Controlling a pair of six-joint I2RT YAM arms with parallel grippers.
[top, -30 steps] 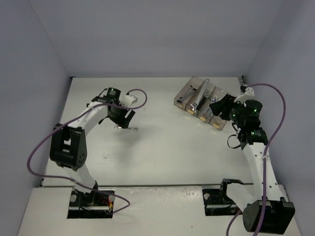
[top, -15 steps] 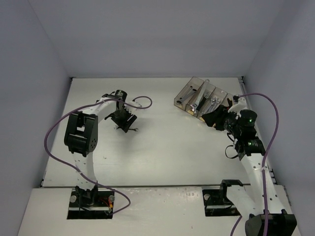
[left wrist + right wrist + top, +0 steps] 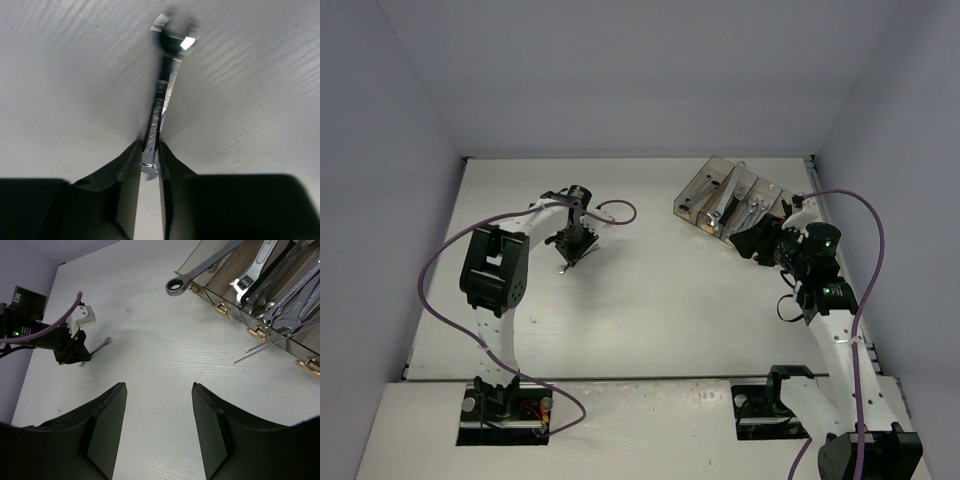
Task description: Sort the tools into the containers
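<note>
A small silver wrench (image 3: 162, 100) lies on the white table with its ring end away from the wrist. My left gripper (image 3: 150, 152) is shut on its open end, low over the table at left centre (image 3: 572, 245). The same wrench (image 3: 102, 345) pokes out beside the left gripper (image 3: 74, 351) in the right wrist view. The containers (image 3: 694, 186), smoky-brown bins in a row, stand at the back right and hold several silver wrenches (image 3: 282, 307) and a black-handled adjustable wrench (image 3: 262, 277). My right gripper (image 3: 159, 385) is open and empty, just in front of the bins (image 3: 752, 241).
A ring wrench (image 3: 176, 287) sticks out over the near end of the leftmost bin (image 3: 218, 285). Two thin metal rods (image 3: 272, 341) jut from a bin toward the table. Purple cables loop beside both arms. Walls close in the table on three sides.
My left gripper has turned, moved down and closed onto the small wrench. The right gripper pulled back from over the bins a second ago and has since stayed still.
</note>
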